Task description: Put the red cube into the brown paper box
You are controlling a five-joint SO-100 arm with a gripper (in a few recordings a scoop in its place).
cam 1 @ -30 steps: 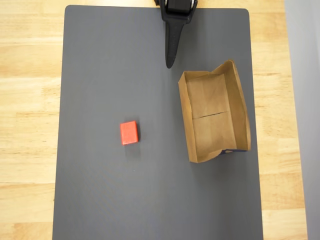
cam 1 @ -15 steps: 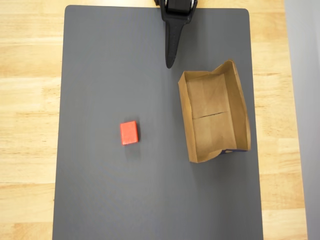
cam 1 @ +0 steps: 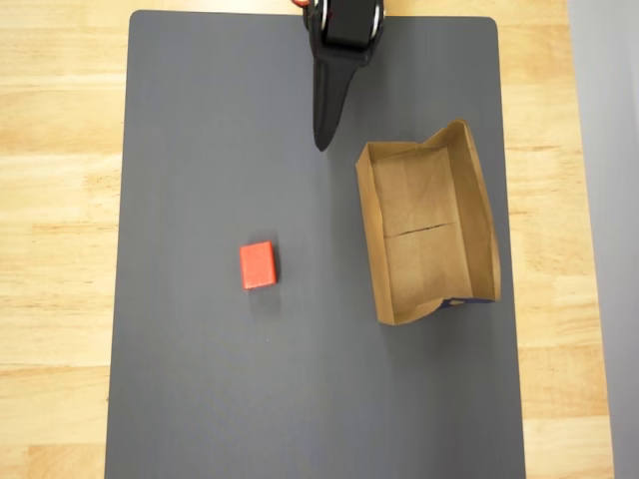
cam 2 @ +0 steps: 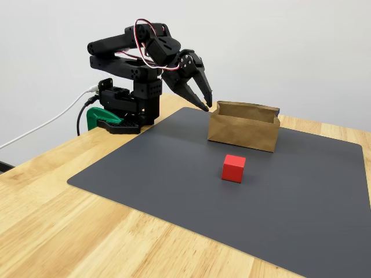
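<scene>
overhead: straight down, mid-range | fixed: low oblique, near | shared: mat [cam 1: 200,379]

Pale wooden table [cam 2: 69,231] under a grey mat [cam 1: 200,379], plain white wall [cam 2: 301,46] behind.

The black arm [cam 2: 130,61] is sitting folded above its base, upper links lying roughly level; the wrist is angling downward; the gripper [cam 2: 200,92] is pointing down and to the right in the fixed view, its 2 fingers standing slightly parted; in the overhead view the gripper [cam 1: 322,140] is reaching down from the top edge.
</scene>
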